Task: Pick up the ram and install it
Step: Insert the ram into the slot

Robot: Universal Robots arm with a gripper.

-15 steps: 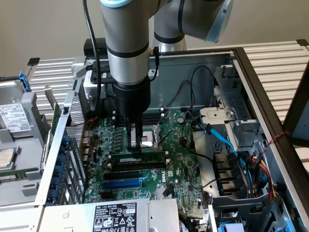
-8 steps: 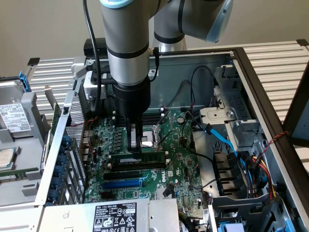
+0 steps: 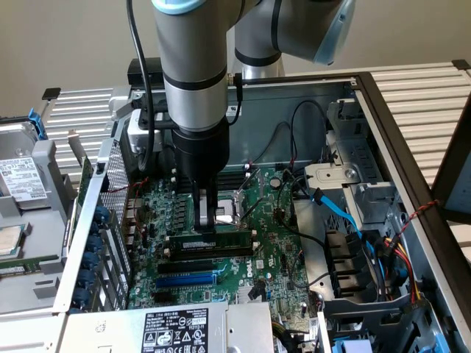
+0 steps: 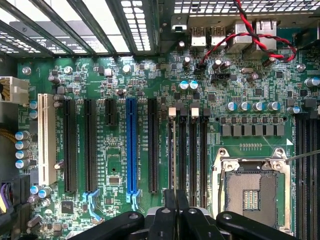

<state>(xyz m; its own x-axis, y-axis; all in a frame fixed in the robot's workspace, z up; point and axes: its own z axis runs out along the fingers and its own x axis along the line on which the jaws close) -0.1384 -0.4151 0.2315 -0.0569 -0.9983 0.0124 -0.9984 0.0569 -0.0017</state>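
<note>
Grey arm [image 3: 193,44], light-blue cap [image 3: 335,37], black cable [image 3: 135,51]

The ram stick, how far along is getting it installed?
Done: the ram stick has been picked up and stands on edge over the motherboard, lined up with the black memory slots. In hand: the fingers are closed on its top edge. Left: seating it. I cannot tell whether it is pressed fully into a slot, so the install does not yet look finished.
</note>
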